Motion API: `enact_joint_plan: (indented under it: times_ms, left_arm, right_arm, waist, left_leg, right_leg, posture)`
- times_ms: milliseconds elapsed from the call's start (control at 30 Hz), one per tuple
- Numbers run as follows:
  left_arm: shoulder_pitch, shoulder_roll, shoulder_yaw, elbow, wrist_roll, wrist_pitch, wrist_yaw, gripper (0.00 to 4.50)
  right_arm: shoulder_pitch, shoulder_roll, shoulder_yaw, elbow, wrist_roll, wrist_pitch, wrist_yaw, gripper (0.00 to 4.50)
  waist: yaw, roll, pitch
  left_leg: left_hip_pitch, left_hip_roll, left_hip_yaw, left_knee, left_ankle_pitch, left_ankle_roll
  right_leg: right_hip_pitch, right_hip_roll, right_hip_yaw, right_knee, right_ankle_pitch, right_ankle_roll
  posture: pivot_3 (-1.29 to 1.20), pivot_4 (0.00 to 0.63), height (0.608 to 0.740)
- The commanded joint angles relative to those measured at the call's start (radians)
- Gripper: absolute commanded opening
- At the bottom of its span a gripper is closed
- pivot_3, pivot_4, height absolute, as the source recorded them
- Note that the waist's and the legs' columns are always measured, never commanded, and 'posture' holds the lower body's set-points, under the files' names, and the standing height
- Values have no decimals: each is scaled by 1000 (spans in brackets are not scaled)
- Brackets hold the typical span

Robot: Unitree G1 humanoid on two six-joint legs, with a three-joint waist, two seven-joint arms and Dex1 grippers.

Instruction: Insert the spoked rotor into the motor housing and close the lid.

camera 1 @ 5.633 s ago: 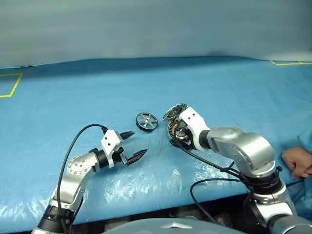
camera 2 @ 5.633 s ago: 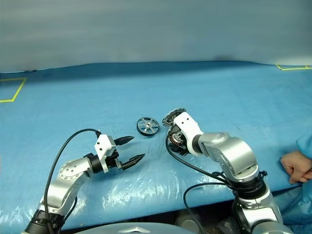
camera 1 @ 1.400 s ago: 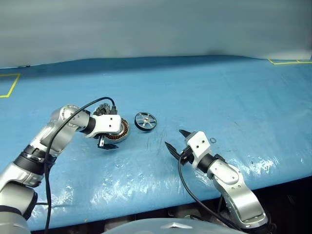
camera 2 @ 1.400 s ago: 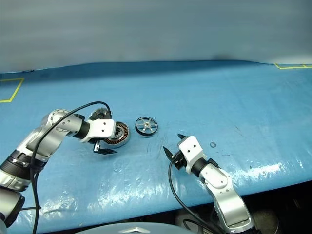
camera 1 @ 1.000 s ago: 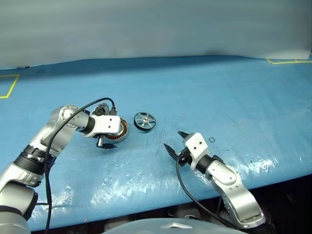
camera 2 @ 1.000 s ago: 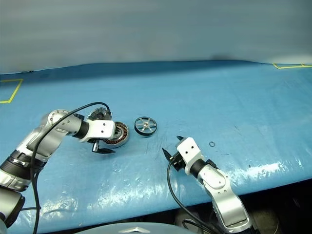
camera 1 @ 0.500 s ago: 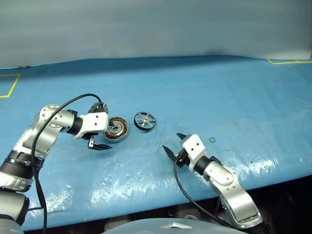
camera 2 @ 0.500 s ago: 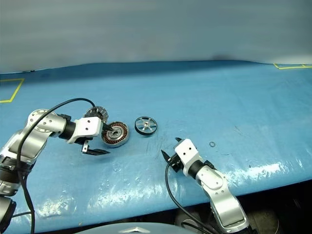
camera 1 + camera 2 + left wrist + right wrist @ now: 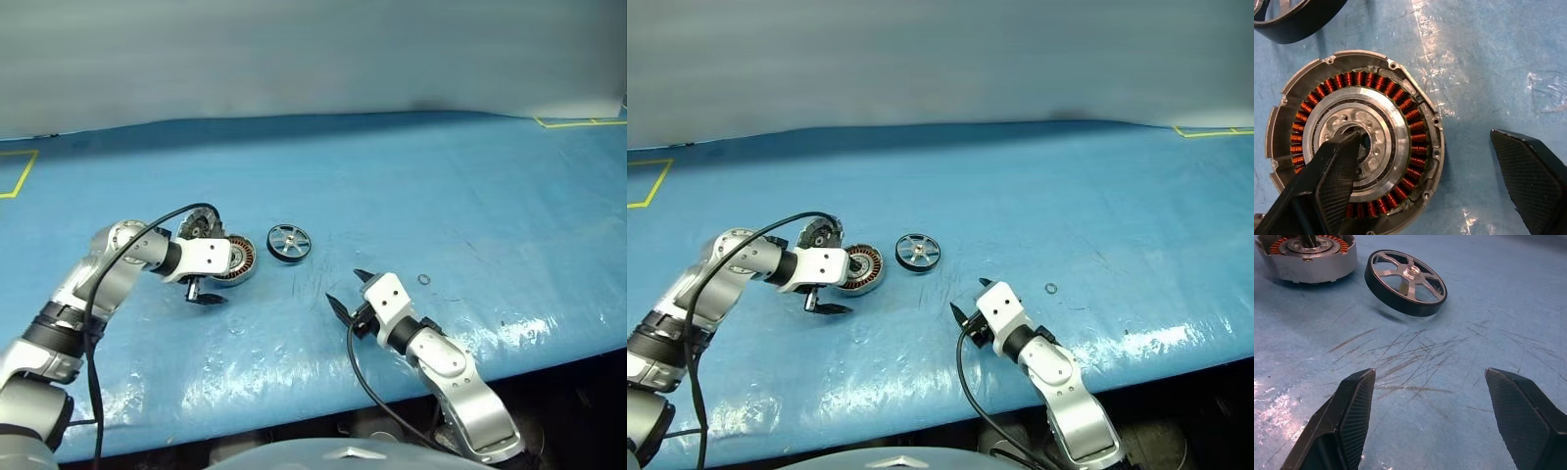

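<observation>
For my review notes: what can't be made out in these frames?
- Lid: head views, mostly hidden behind the left gripper; which face is up is unclear.
- Housing: left wrist view, one finger covers part of the centre.
- Rotor: left wrist view, cut off by the edge.
- Small ring: too small to identify.

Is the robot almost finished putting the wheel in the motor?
Not yet, it's near the start. Done: the motor housing sits face up on the blue table, copper coils showing. In hand: nothing; the left gripper is open over the housing, and the right gripper is open and empty. Left: the spoked rotor lies beside the housing, not inside, and the lid isn't on.
</observation>
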Motion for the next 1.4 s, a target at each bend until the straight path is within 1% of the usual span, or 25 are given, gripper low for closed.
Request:
enact_joint_plan:
  times_ms: [33,67,200,233,333,433,500,600,633,700,800,1000,1067,1333,1400]
  left_arm:
    - [-6,-5,-14,24,34,-17,13,4131]
    - [-3,-9,-14,23,31,-25,12,3922]
    - [2,-41,-15,38,59,-16,64,2607]
    - [4,-42,-20,40,57,-18,54,2607]
    - [31,-31,-23,32,54,-59,37,2221]
    - [43,-41,-12,33,73,-58,72,2219]
    - [53,-37,-5,31,55,-100,58,2219]
    - [78,-38,25,27,12,-205,65,2219]
    - [91,-30,35,20,-9,-270,52,2219]
    - [110,-14,41,1,-10,-351,51,2219]
    - [114,-5,23,-15,47,-448,84,2219]
    - [65,-37,-49,-17,172,-596,134,2219]
    - [48,-54,-75,-17,192,-650,145,2219]
    - [3,-121,-142,-42,185,-688,115,2219]
    - [-5,-139,-152,-36,157,-686,102,2219]
  right_arm:
    - [0,2,-3,-31,-4,-14,-6,3791]
    - [0,2,-3,-31,-4,-13,-6,3791]
    - [-4,-3,2,-28,-8,-14,-2,3791]
    - [-4,-3,2,-28,-7,-14,-2,3791]
    - [-4,-4,2,-26,-11,-17,-4,3791]
    - [-4,-4,2,-25,-14,-18,-5,3791]
    - [-5,-3,1,-25,-14,-18,-3,3791]
    - [-6,-1,-2,-22,-8,-21,3,3791]
    - [-8,-2,-3,-21,-8,-21,3,3791]
    - [-11,-6,-5,-19,-13,-22,4,3791]
    - [-15,-8,-9,-14,-15,-22,6,3791]
    - [-22,-9,-14,-5,-12,-25,13,3791]
    - [-23,-7,-19,-4,-9,-23,15,3791]
    - [-8,-24,-68,-31,16,-2,26,3791]
    - [0,-32,-82,-44,32,6,34,3791]
  waist:
    - [0,0,0]
    - [0,0,0]
    - [0,0,0]
    - [2,0,-1]
    - [5,0,-2]
    - [4,1,-3]
    - [5,0,-3]
    - [4,0,-3]
    - [4,0,-3]
    - [5,0,-3]
    - [7,0,-3]
    - [21,0,-3]
    - [26,0,-3]
    - [29,0,-3]
    - [27,0,-3]
  left_leg:
    - [0,0,0,0,0,0]
    - [0,0,0,0,0,0]
    - [0,0,0,0,0,0]
    - [1,0,0,0,0,0]
    - [1,0,-1,0,0,0]
    - [1,1,-1,0,0,1]
    - [1,1,-1,0,0,1]
    - [1,2,-1,0,0,1]
    - [1,3,-1,0,0,1]
    - [1,3,0,0,0,0]
    - [0,3,0,0,1,0]
    - [0,0,1,0,0,2]
    - [0,-1,1,0,0,2]
    - [0,-1,1,1,0,1]
    - [0,-1,1,1,0,2]
  right_leg:
    - [0,0,0,0,0,0]
    - [0,0,0,1,0,0]
    - [0,0,0,1,0,0]
    - [0,0,0,1,0,0]
    - [1,0,0,1,0,0]
    - [1,0,0,1,0,0]
    - [1,0,0,1,0,0]
    - [1,0,0,1,0,0]
    - [1,0,0,1,0,0]
    - [1,-1,0,1,0,0]
    - [0,-1,0,0,0,0]
    - [1,-1,0,0,0,-1]
    - [1,-1,0,0,0,-1]
    - [1,-1,0,-1,0,0]
    - [1,-1,0,-1,1,1]
  posture:
    - [0,150,740]
    - [0,150,740]
    - [0,150,740]
    - [0,150,740]
    - [0,150,740]
    - [0,150,740]
    - [0,150,740]
    - [0,150,740]
    - [0,150,740]
    - [0,150,740]
    - [0,150,740]
    - [0,150,740]
    - [0,150,740]
    - [0,150,740]
    - [0,150,740]
